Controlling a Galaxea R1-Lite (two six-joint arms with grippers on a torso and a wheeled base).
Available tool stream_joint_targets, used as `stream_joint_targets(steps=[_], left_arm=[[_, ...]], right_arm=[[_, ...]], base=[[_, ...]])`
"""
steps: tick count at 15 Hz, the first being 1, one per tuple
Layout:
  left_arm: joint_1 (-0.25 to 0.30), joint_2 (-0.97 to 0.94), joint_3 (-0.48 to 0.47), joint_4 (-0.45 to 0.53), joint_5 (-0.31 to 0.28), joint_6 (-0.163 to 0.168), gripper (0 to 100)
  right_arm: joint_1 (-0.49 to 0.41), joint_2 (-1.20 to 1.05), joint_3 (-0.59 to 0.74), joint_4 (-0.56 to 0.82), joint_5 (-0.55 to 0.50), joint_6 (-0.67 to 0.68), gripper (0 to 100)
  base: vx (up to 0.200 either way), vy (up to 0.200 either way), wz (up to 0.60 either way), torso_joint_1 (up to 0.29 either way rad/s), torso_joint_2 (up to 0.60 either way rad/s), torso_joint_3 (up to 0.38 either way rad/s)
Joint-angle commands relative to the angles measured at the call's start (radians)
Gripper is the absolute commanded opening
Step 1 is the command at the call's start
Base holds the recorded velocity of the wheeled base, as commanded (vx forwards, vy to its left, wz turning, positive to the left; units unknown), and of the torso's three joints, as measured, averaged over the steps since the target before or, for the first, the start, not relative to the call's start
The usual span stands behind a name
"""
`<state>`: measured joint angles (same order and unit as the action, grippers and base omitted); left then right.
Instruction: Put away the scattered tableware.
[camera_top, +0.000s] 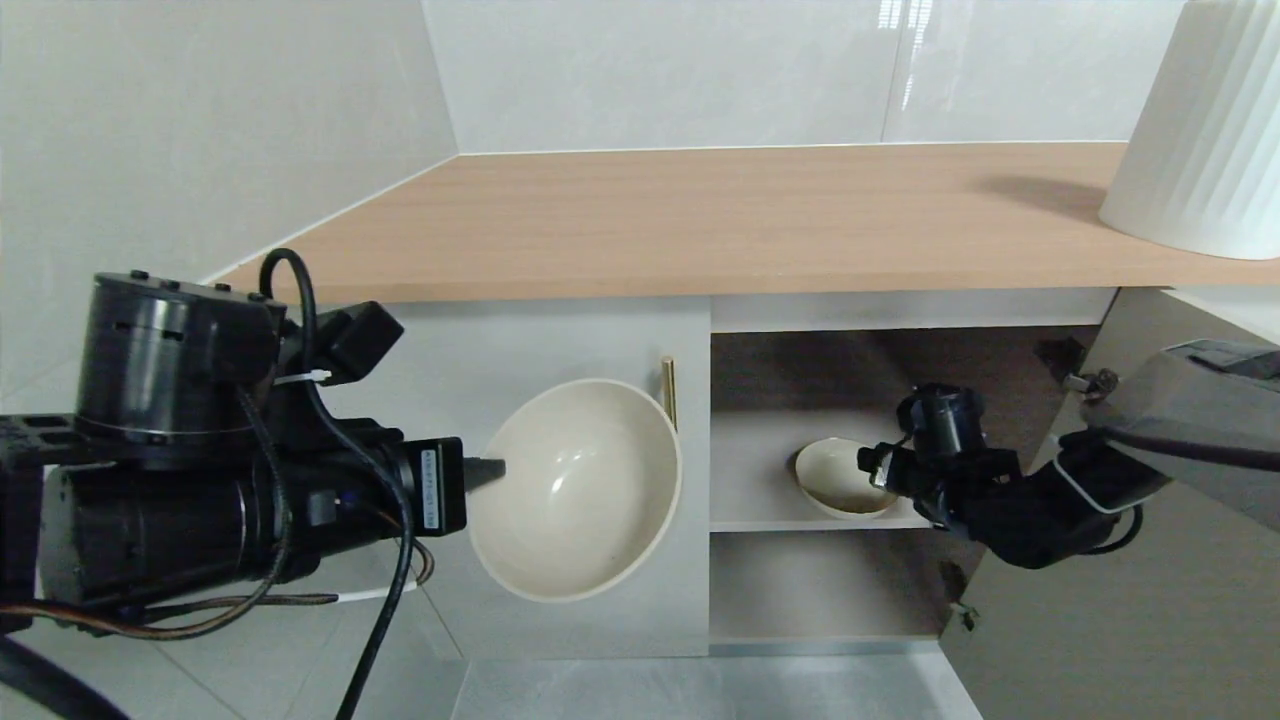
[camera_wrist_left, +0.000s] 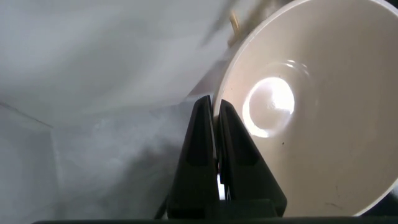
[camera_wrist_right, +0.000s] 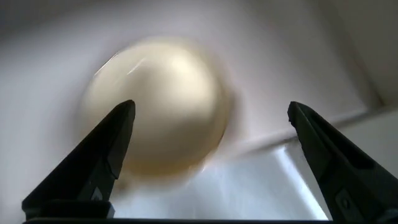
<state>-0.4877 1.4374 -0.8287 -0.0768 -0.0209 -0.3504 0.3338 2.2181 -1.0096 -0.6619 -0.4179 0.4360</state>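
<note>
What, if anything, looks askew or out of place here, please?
The small bowl on the cabinet shelf sits flat, with the open right gripper close by it. The large bowl hangs on its side, pinched at the rim by the left gripper, outside the cabinet. Nothing looks spilled or broken.

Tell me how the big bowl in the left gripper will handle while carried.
Probably rigid: the big bowl shows no sag though the left gripper pinches only its rim. That one-edge grip could let it swing or slip; the glossy surface looks slick.
</note>
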Motion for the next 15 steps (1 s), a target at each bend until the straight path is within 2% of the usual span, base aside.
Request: stream_joint_targets(steps=[1,2,3,5,7,10,12,15], left_arm=[[-0.048,0.058,0.030,0.000,0.002,0.050,0],[-0.072,0.093,0.036,0.000,0.009,0.087,0],[-0.085,0.126,0.037,0.000,0.018,0.099,0],[-0.103,0.164,0.034,-0.001,0.030,0.100,0],[-0.160,0.224,0.028,-0.028,0.058,0.100,0],[-0.249,0.336,0.026,-0.135,0.154,0.100,0],[-0.298,0.397,0.011,-0.147,0.226,0.099,0],[-0.336,0.411,0.002,-0.159,0.249,0.094,0]], right_arm=[[0.070,-0.299,0.169,0.136,0.185,-0.071,100],[0.088,-0.367,0.200,0.177,0.235,-0.095,100],[0.106,-0.423,0.221,0.219,0.258,-0.128,100],[0.136,-0.492,0.238,0.274,0.261,-0.171,100],[0.205,-0.617,0.238,0.401,0.278,-0.180,100],[0.284,-0.738,0.224,0.551,0.370,-0.180,100],[0.338,-0.762,0.220,0.608,0.373,-0.183,100],[0.387,-0.729,0.223,0.648,0.369,-0.204,100]], base=[[0.000,0.000,0.00,0.000,0.00,0.000],[0.000,0.000,0.00,0.000,0.00,0.000],[0.000,0.000,0.00,0.000,0.00,0.000],[0.000,0.000,0.00,0.000,0.00,0.000],[0.000,0.000,0.00,0.000,0.00,0.000],[0.000,0.000,0.00,0.000,0.00,0.000],[0.000,0.000,0.00,0.000,0.00,0.000],[0.000,0.000,0.00,0.000,0.00,0.000]])
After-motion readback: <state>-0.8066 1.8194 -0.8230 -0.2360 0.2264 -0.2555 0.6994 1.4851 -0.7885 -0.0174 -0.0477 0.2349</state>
